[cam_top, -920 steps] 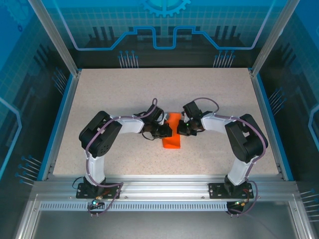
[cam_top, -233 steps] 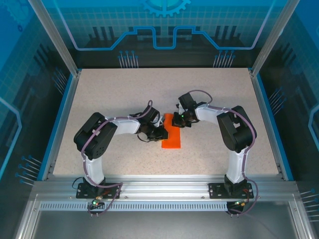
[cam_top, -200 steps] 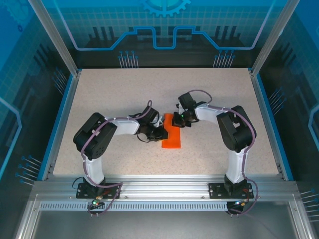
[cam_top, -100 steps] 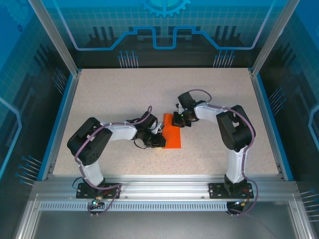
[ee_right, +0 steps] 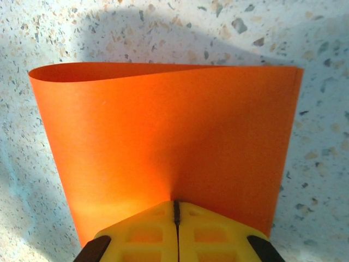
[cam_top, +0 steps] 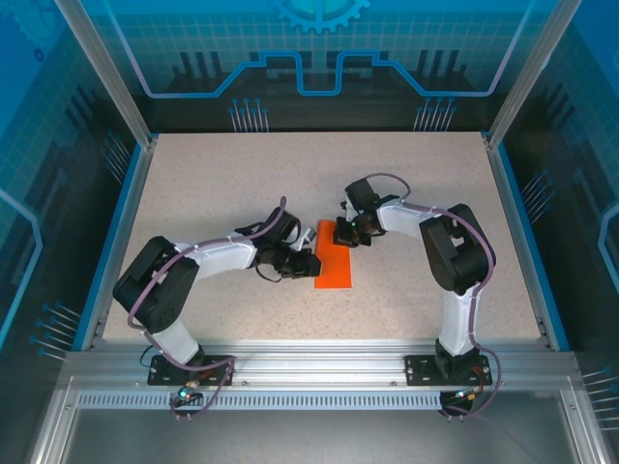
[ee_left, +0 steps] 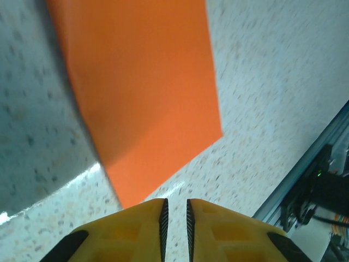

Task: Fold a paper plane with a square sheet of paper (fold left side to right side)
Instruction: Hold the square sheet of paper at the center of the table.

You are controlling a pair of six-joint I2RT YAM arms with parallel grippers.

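- Since the earlier frames the left arm has stretched out low, its elbow swung further left. The right arm has kept its place at the far end of the paper.
- The left claw (ee_left: 175, 210) is released. Its yellow jaws stand a slit apart with nothing between them, just off the left edge of the paper.
- The right claw (ee_right: 175, 212) is clenched, and its tips meet on the far end of the bright orange square sheet of paper (ee_right: 163, 131). A small pucker running from the tips suggests a pinch.
- The sheet lies doubled over into a narrow rectangle near the middle of the speckled worktop (cam_top: 213, 184), between the two claws.
- In the right wrist view, the edge farthest from the right claw bows upward, so the fold looks soft rather than pressed flat.
- Risk: if the right claw lets go before the crease is set, the layers could spring apart or slide.
- Risk: a sideways shove from the left claw could drag the thin paper and skew the fold.
- Count: one sheet and two claws.
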